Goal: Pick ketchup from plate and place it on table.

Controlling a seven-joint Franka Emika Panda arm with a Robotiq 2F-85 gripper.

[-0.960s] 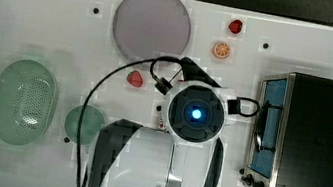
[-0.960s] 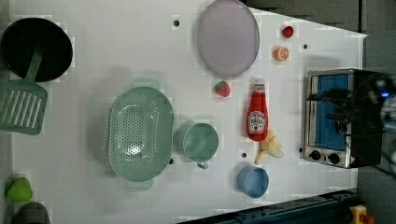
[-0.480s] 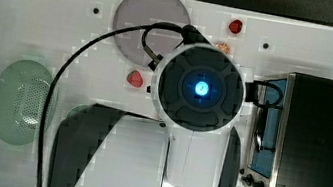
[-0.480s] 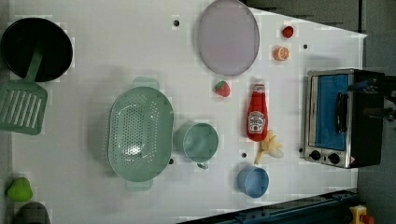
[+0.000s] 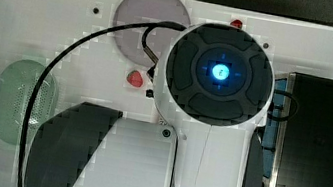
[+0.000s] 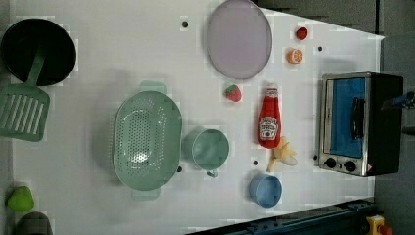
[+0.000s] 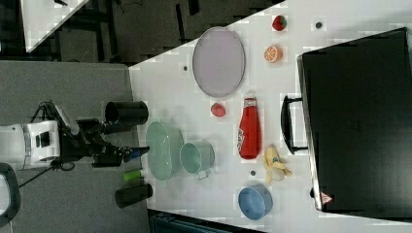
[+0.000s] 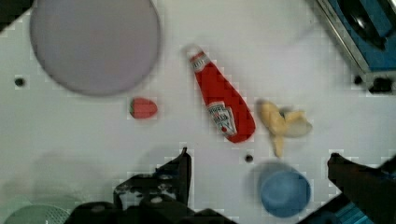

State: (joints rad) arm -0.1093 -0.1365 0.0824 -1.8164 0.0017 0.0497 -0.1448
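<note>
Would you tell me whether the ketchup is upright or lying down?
Lying down: the ketchup rests lengthwise on the table, off the plate.

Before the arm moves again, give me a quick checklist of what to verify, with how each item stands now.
1. Ketchup off the plate, lying on the table: ok.
2. Plate bare: ok.
3. Gripper open, its fingers holding nothing: ok.
4. Bottle at rest, not touching the strawberry: ok.
5. Bottle's base apart from the banana: ok, though they look very close.
6. Gripper raised well above the table things, seen in the right view: ok.
</note>
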